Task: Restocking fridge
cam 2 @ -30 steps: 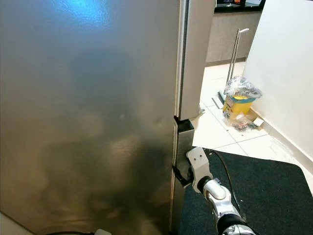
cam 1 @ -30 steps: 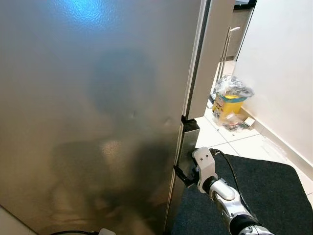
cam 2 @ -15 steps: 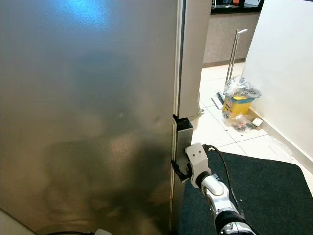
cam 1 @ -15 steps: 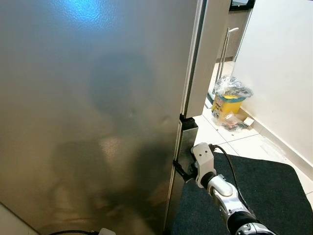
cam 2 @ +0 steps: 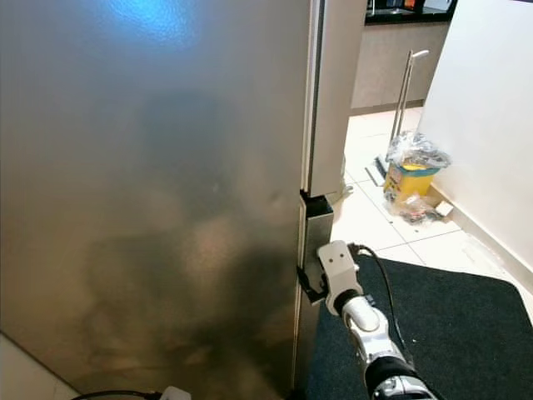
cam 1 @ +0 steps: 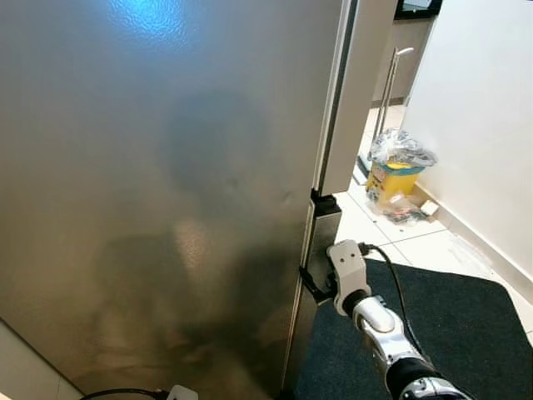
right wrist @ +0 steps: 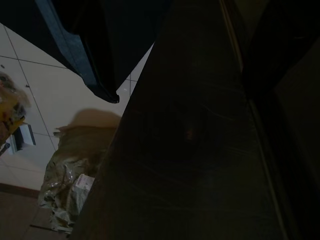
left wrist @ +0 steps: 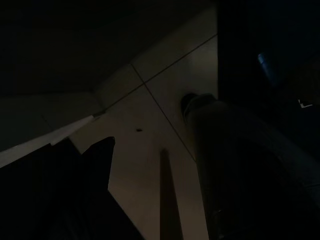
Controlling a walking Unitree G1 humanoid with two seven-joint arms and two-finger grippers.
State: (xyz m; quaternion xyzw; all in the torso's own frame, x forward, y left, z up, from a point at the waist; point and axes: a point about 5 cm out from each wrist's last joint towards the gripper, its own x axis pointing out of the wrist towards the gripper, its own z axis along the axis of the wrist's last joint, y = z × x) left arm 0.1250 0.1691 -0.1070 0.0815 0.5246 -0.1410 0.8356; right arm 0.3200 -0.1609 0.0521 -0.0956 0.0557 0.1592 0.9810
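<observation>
The fridge [cam 1: 166, 192] stands before me, its wide steel door spanning most of both eye views, with a notch [cam 1: 325, 206] in its right edge between the upper and lower parts. My right gripper [cam 1: 311, 285] is low at that right edge, just below the notch, its black fingers reaching onto the edge of the lower door. In the right wrist view the steel panel [right wrist: 190, 150] lies between two widely parted fingers [right wrist: 95, 45]. The left arm hangs idle; its wrist view is very dark, with floor tiles [left wrist: 165, 100].
A dark mat [cam 1: 454, 312] covers the floor right of the fridge. Beyond it are white tiles, a yellow bin in a plastic bag [cam 1: 393, 167], a long metal handle [cam 1: 385, 92] and a white wall [cam 1: 487, 125]. The cable and grey piece at the bottom of the eye views are part of my left arm.
My right gripper has risen a little and moved in against the fridge's right edge. The camera has shifted slightly.
</observation>
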